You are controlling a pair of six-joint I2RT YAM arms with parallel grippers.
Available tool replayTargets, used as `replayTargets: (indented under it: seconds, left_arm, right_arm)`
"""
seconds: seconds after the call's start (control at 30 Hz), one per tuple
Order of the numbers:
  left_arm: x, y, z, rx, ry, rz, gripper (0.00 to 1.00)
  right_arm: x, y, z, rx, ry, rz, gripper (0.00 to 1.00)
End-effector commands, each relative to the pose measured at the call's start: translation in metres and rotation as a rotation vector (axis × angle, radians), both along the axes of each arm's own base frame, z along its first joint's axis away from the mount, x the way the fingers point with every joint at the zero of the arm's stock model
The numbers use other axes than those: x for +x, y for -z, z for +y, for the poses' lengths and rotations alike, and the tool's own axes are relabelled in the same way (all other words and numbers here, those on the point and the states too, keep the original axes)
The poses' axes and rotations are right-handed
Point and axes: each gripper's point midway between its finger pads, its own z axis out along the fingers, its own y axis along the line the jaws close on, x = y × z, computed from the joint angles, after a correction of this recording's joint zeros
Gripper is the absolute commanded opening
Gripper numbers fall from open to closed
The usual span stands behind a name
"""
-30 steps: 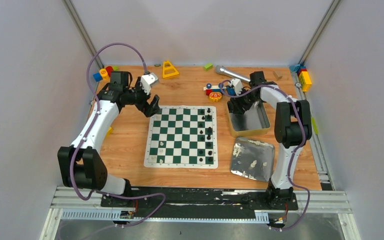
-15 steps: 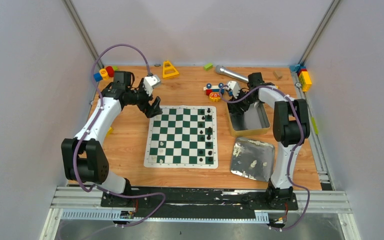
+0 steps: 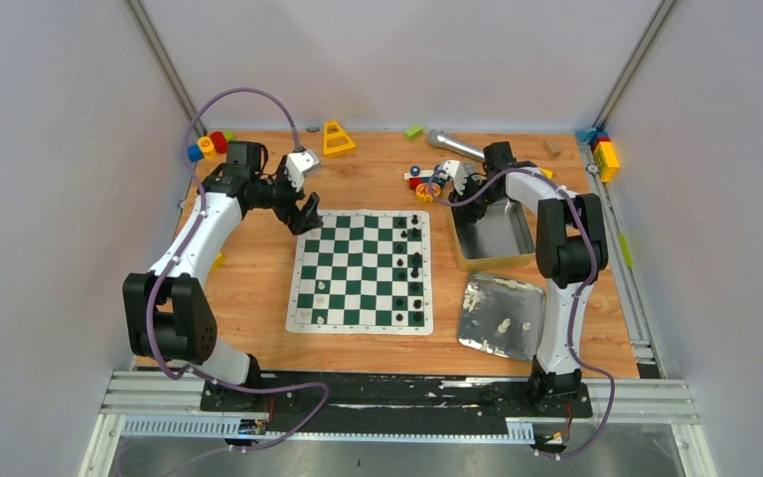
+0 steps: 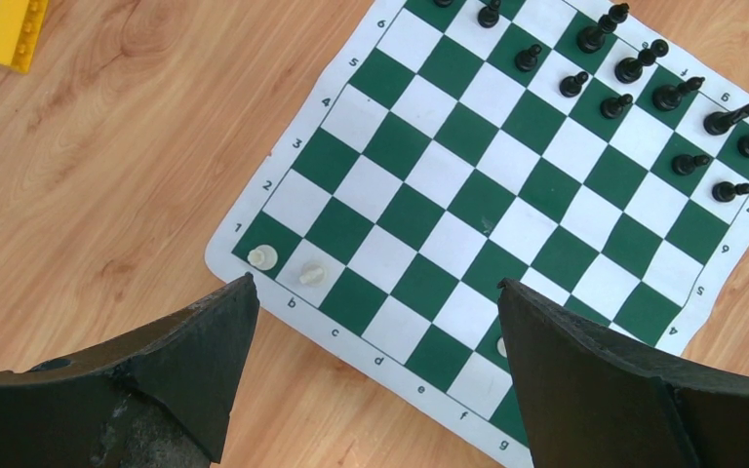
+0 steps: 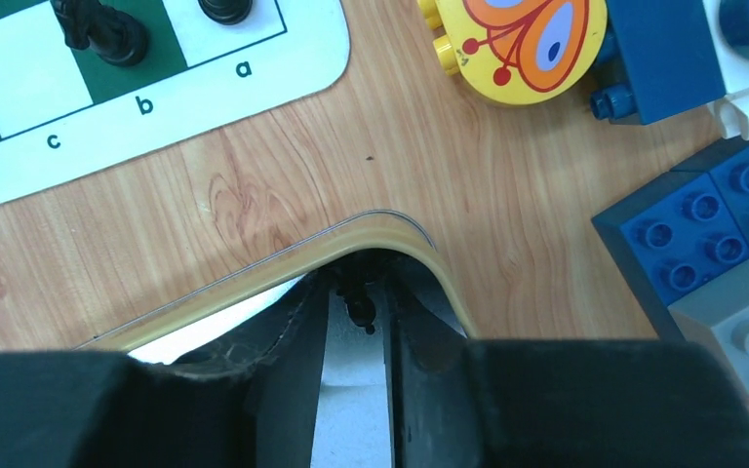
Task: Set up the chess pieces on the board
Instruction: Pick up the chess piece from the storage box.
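On the wooden counter (image 3: 258, 268) the green-and-white board (image 3: 358, 328) lies at the centre. A double file of black pieces (image 3: 415, 260) stands along its 3 o'clock edge. Two cream-white pieces (image 4: 262, 256) stand on squares near its 8 o'clock corner.

The left pincer (image 3: 305, 214) hangs over the board's 11 o'clock corner with its jaws spread as wide as they go. It has hold of nothing.

At 2 o'clock from the board sits an open gold-rimmed tin (image 3: 497, 260). The right pincer (image 5: 356, 278) reaches down into the tin's 10 o'clock corner. Its jaws are drawn in to a narrow slot on either side of one small black piece (image 5: 358, 310). I cannot tell whether the fingers press on that piece.

Just outside that corner of the tin lie a yellow toy disc (image 5: 517, 39) with a butterfly print and some blue blocks (image 5: 702, 224).

At 4 o'clock from the board lies a silver lid (image 3: 517, 338) with more cream-white chessmen (image 3: 504, 324) scattered in it.
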Motion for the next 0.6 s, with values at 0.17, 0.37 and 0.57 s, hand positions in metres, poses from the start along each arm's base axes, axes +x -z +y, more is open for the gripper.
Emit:
replayTargets:
  seconds: [0.17, 0.37, 0.57]
  left_arm:
    - [0.006, -0.020, -0.004, -0.026, 0.029, -0.061, 1.00]
    - [0.004, -0.025, -0.007, -0.044, 0.042, -0.073, 1.00]
    - [0.000, -0.032, -0.013, -0.080, 0.064, -0.082, 1.00]
  right_arm:
    - [-0.022, 0.015, -0.009, -0.044, -0.006, 0.087, 0.07]
    - [-0.029, -0.003, -0.027, -0.050, 0.048, 0.104, 0.00]
    - [-0.052, -0.019, -0.035, -0.026, 0.079, 0.174, 0.00]
